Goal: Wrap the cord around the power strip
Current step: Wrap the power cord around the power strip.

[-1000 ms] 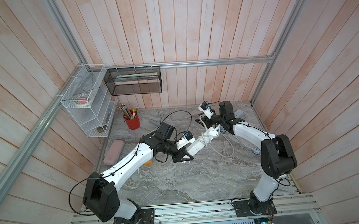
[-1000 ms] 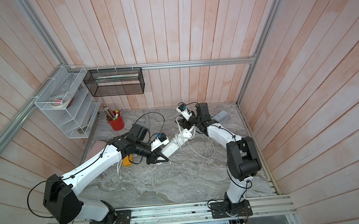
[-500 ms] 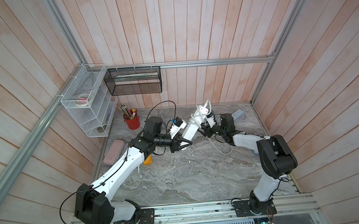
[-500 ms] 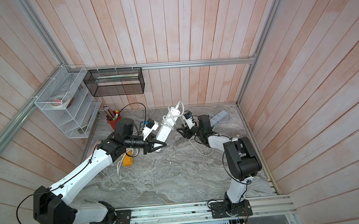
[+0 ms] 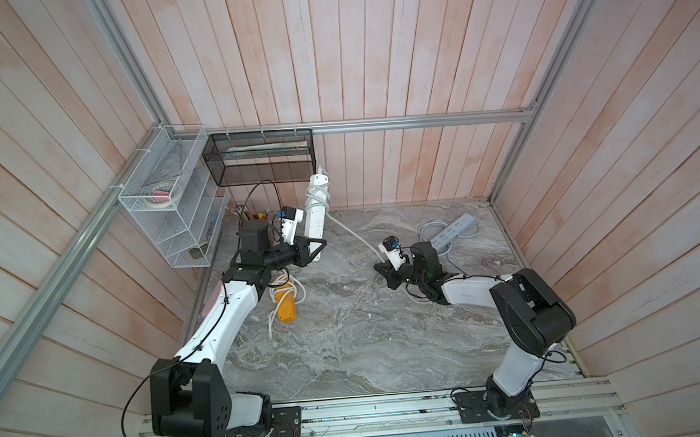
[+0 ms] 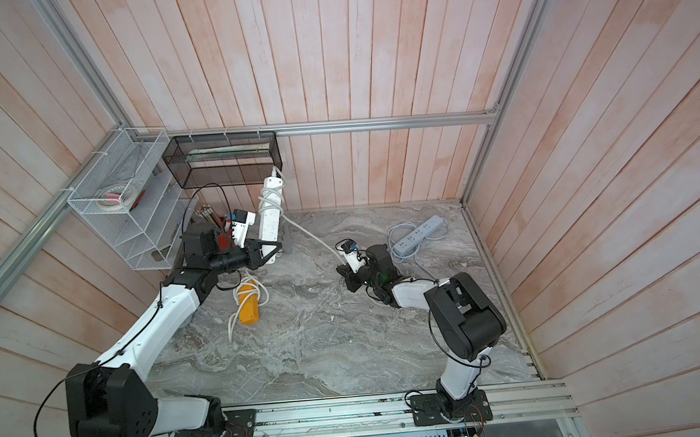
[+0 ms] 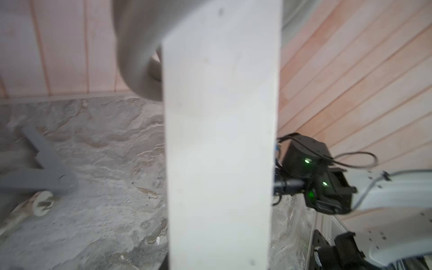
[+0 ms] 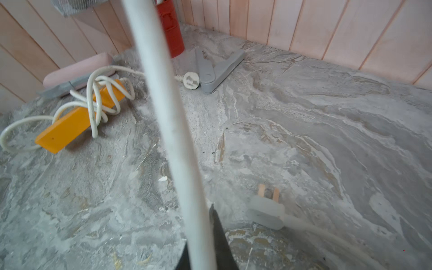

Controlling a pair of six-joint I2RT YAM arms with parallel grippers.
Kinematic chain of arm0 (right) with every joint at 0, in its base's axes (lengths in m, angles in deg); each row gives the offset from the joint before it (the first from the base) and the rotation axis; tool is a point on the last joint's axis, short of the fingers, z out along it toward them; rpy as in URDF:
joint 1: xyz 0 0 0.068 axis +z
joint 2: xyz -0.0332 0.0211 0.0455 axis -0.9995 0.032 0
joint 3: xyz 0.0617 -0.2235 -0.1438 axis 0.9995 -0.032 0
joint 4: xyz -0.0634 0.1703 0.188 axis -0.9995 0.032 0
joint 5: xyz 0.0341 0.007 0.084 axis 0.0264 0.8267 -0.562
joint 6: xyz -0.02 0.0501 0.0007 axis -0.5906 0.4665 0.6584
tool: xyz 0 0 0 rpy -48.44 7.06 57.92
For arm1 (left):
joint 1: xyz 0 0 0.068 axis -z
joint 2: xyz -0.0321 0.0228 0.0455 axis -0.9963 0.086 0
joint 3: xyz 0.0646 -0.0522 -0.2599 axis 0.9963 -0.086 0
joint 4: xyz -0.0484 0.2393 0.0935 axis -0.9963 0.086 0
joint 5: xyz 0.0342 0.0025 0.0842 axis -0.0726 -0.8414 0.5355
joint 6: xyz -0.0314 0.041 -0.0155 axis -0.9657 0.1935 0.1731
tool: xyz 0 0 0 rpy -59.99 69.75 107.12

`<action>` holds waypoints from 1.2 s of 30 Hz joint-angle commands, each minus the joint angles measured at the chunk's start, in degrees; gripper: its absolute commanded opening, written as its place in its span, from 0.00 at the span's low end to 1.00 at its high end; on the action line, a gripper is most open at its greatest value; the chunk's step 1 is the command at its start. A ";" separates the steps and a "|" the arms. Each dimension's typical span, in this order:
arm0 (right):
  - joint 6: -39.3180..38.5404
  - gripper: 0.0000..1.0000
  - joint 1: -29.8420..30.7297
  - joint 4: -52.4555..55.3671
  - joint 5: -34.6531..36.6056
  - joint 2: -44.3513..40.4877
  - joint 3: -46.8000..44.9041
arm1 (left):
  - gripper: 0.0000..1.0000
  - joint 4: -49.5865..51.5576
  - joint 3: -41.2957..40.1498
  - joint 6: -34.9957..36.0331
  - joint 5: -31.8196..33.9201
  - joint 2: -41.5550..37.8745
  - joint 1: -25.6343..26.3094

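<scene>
power strip (image 5: pixel 316 205) upright above table (image 5: pixel 347 344) | left end effector (image 5: pixel 317 250) clamps it | right end effector (image 5: pixel 383 272) clamps cord (image 5: pixel 353 238)

The power strip (image 5: pixel 314 226) stands upper middle in a top view, its cord (image 5: pixel 351 234) running lower right (another strip (image 5: pixel 285 306) lies below).

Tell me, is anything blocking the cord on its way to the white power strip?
Nothing visible does: the cord runs free from the right tool up to the white power strip in the left tool.

A red cup (image 8: pixel 169 30) stands near a pink case (image 8: pixel 77 70)
</scene>
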 commanded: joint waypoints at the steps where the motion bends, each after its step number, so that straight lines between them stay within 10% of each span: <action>1: -11.24 0.00 3.85 12.96 10.53 -3.74 0.15 | 0.00 0.41 5.78 3.59 15.00 1.43 -2.23; 9: -23.93 0.00 12.04 27.21 13.86 -14.66 4.59 | 0.00 11.44 11.92 16.71 34.06 11.03 2.10; 15: -26.32 0.00 11.87 29.92 8.58 -18.17 15.51 | 0.00 18.85 13.04 25.99 35.61 15.69 11.32; 27: -28.16 0.00 -0.92 39.42 -1.00 -5.72 37.64 | 0.00 31.54 6.06 40.21 5.81 8.29 23.51; 36: -23.13 0.03 -11.99 40.38 -23.91 9.87 46.50 | 0.00 25.63 3.17 41.63 -7.19 -0.15 25.79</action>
